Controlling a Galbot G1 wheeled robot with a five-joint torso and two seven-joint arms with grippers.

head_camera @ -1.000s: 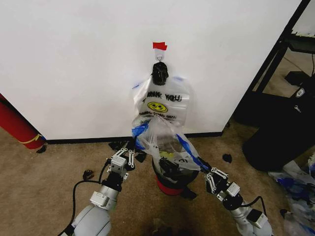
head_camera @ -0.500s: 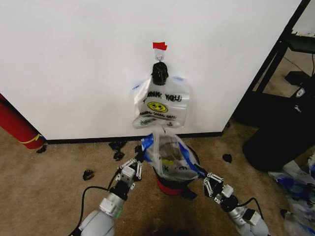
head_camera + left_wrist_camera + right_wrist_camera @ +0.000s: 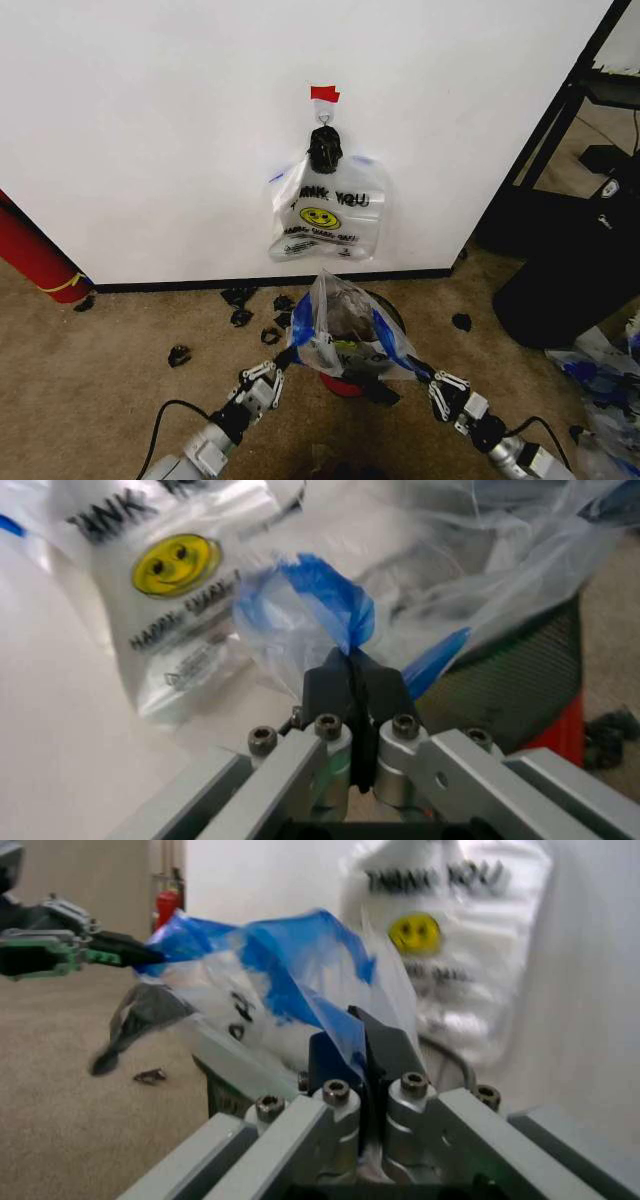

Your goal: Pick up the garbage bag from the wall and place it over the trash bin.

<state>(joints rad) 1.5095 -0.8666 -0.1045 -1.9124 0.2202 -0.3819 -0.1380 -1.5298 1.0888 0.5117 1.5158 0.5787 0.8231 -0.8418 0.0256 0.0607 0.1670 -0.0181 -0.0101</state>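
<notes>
The garbage bag [image 3: 345, 335] is stretched between both pincers, over the trash bin [image 3: 352, 378]. The left pincer [image 3: 288, 355] pinches its blue edge on one side, and the right pincer [image 3: 412, 367] pinches the opposite edge, both pressed tight on plastic.

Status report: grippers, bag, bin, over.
Left gripper and right gripper both shut on garbage bag, stretched open over trash bin. Nothing in the way.

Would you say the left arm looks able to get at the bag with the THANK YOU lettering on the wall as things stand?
Probably not: the left tool is shut on the garbage bag low over the trash bin, while the lettered bag hangs higher on the wall.
</notes>
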